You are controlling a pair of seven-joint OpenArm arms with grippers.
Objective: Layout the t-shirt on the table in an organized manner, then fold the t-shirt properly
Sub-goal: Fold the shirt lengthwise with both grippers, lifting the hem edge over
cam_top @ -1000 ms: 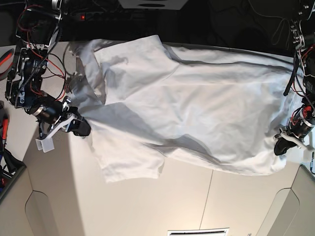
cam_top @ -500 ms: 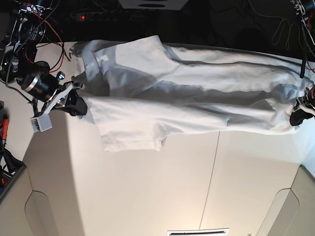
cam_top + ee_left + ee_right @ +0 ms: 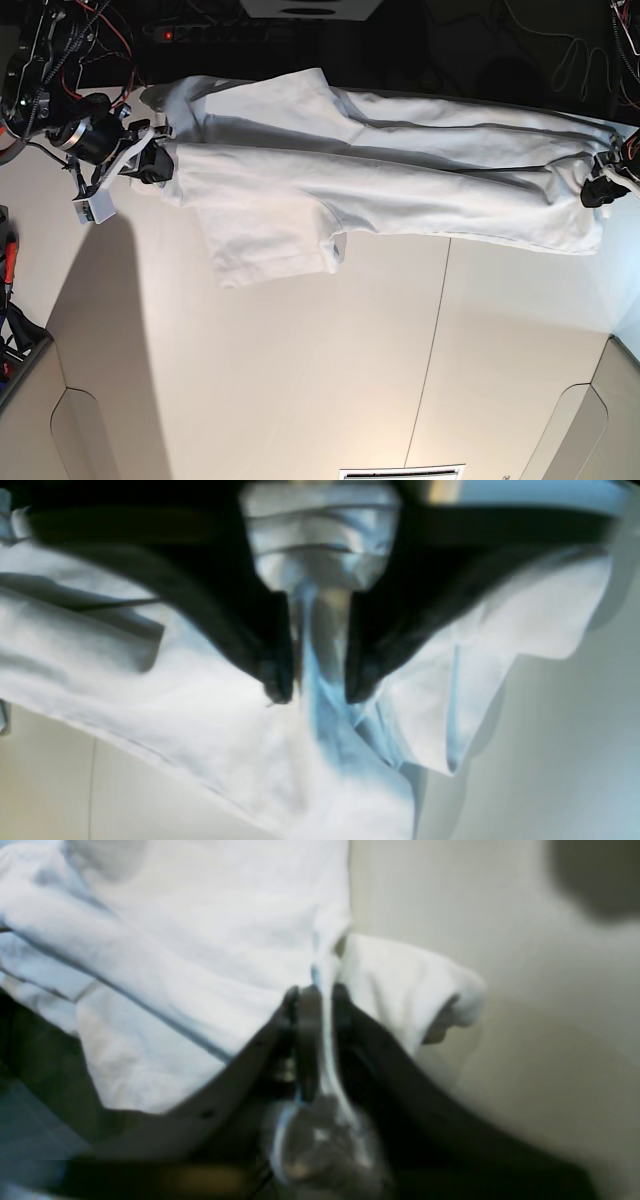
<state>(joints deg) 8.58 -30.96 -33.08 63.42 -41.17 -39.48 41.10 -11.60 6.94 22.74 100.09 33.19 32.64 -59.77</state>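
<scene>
Across the upper part of the base view, the t-shirt [image 3: 380, 195] lies as a long band on the table [image 3: 300, 380], its long axis running left to right. One short sleeve [image 3: 270, 245] hangs toward the lower left of the band; the rest is bunched into lengthwise folds.

Right gripper [image 3: 150, 165] (upper left of the base view): its wrist view shows the dark fingers [image 3: 307, 1040] with a narrow gap between them and a thin fold of fabric passing through that gap. Whether the fabric is clamped cannot be told; the picture is blurred.

Left gripper [image 3: 603, 190] (right edge of the base view): its wrist view shows the two fingertips [image 3: 277, 680] parted, with a ridge of fabric running between them. The jaws stand partly open; a firm hold cannot be confirmed.

The tabletop is matte white with a thin dark seam [image 3: 432, 350] crossing it. Behind the far table edge the room is dark, with cables [image 3: 80, 25] visible at upper left.
</scene>
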